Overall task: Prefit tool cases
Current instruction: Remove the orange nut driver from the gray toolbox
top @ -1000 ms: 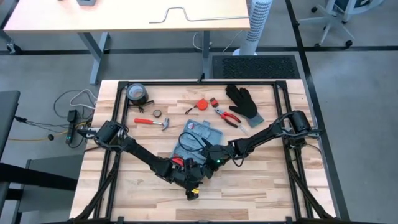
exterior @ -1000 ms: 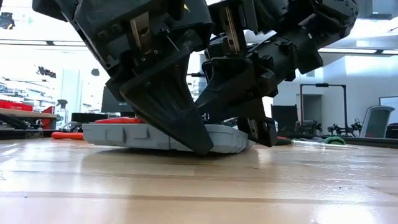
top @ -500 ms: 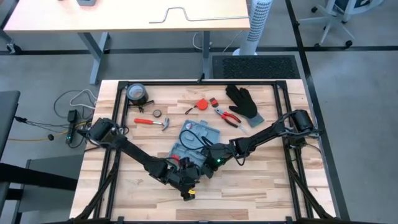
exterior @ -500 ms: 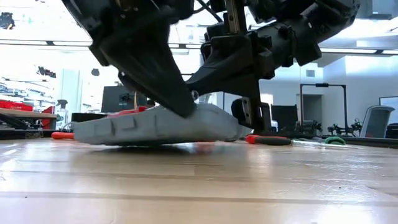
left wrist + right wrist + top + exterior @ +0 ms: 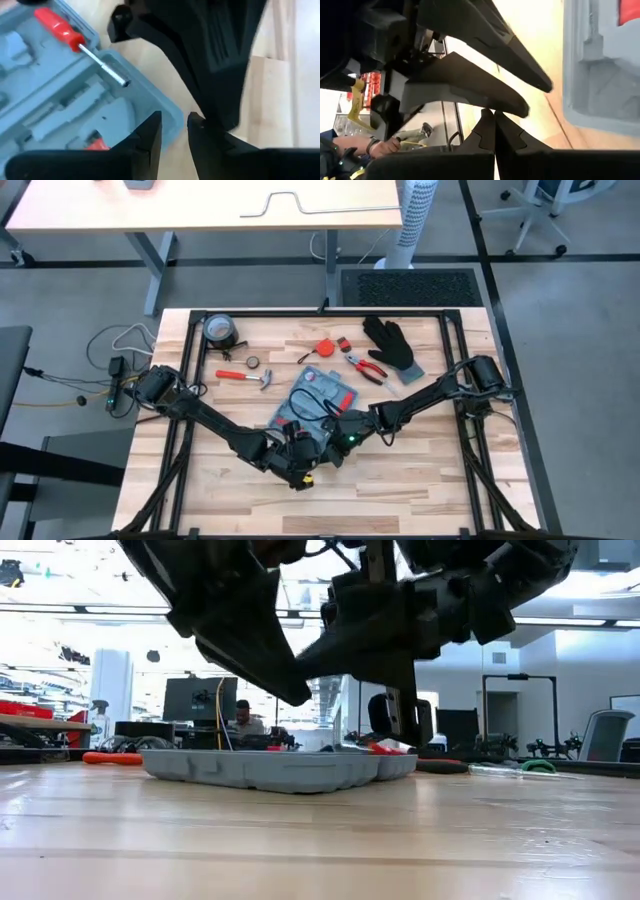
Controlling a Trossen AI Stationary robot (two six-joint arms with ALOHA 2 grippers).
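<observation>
Mid-bench, tool case (image 5: 318, 402) lies flat and open, long axis diagonal. Left gripper (image 5: 174, 131), jaws nearly closed and empty, hovers at its near corner; right gripper (image 5: 494, 116), jaws together, just beside. Left looks nearer.

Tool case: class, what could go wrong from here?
The left gripper and right gripper hang crowded together beside the tool case, so they might collide. A knock to the open case could also jolt the red screwdriver lying inside out of place.
</observation>
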